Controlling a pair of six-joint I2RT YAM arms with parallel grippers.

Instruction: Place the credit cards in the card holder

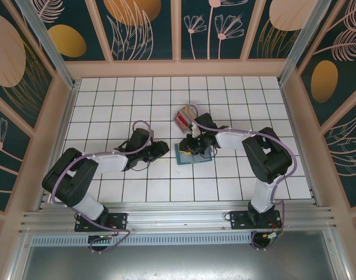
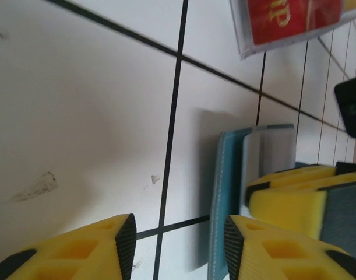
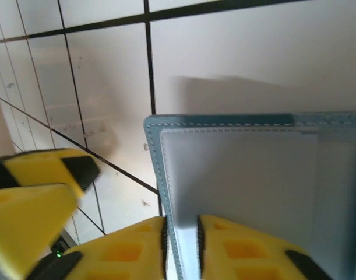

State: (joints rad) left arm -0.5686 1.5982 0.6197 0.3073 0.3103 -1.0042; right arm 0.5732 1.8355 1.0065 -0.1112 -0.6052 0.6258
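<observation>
The teal card holder (image 1: 182, 156) lies open on the white tiles at mid-table, pale pocket pages up. My right gripper (image 1: 196, 146) reaches in from the right. In the right wrist view the right gripper (image 3: 180, 239) is closing on the near edge of the card holder (image 3: 242, 175), with cover and page between its pads. My left gripper (image 1: 162, 149) hovers just left of the holder. The left gripper (image 2: 179, 239) is open, with the holder's teal edge (image 2: 221, 192) beside its right finger. The credit cards (image 1: 182, 119), red (image 2: 282, 17) and yellow, sit in a clear case behind the holder.
White tiled floor (image 1: 137, 99) with black grout lines, fenced by pink-framed patterned walls (image 1: 67, 111). The right gripper's yellow fingers (image 2: 294, 195) stand close by the left gripper in the left wrist view. A metal rail (image 1: 178, 219) with the arm bases runs along the near edge.
</observation>
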